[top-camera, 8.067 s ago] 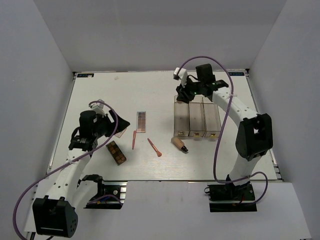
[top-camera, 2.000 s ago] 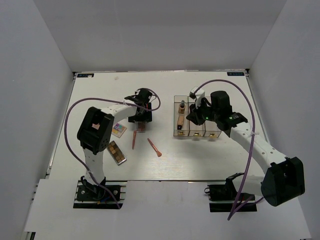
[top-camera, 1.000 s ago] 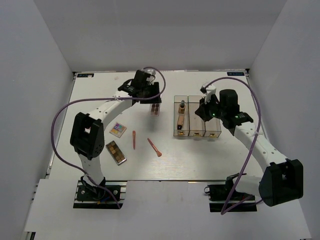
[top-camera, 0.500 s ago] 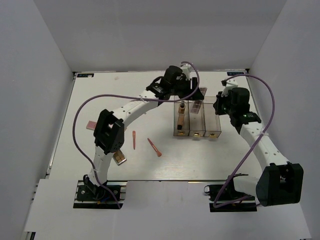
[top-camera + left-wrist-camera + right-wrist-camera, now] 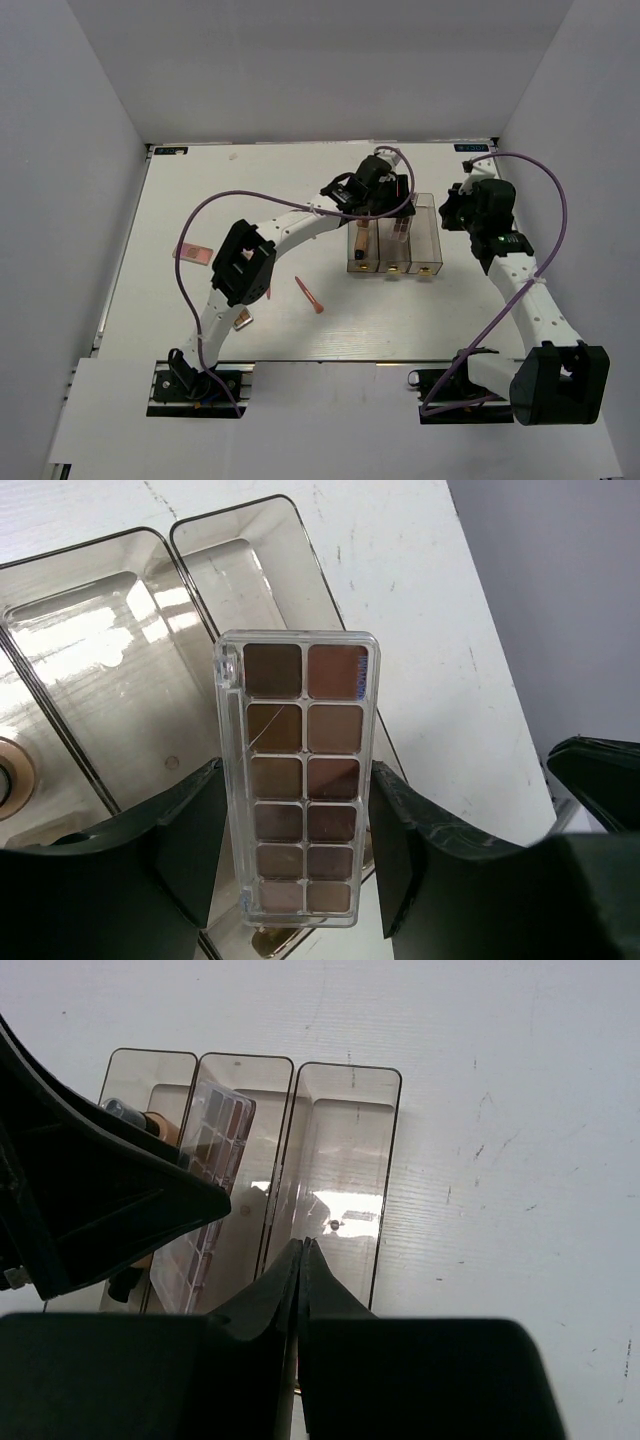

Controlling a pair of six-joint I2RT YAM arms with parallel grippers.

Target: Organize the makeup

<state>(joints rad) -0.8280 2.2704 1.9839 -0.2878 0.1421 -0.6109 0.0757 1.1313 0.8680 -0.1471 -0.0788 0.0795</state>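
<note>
Left wrist view: left gripper [image 5: 297, 820], half open, clamps the palette [image 5: 303, 770] edgewise over the middle box [image 5: 262, 1140]; better lower it square between the walls; right gripper [image 5: 302, 1250] closed, empty.

Three boxes [image 5: 426, 240] stand on the counter [image 5: 200, 190]. Three palettes show: a brown palette [image 5: 305, 780] of twelve pans, a pinkish palette [image 5: 193, 251], and a third palette [image 5: 241, 319] mostly hidden under the left arm [image 5: 243, 265]. Two pink sticks are in view, one mostly hidden. One tan bottle [image 5: 360, 241] shows for certain.
</note>
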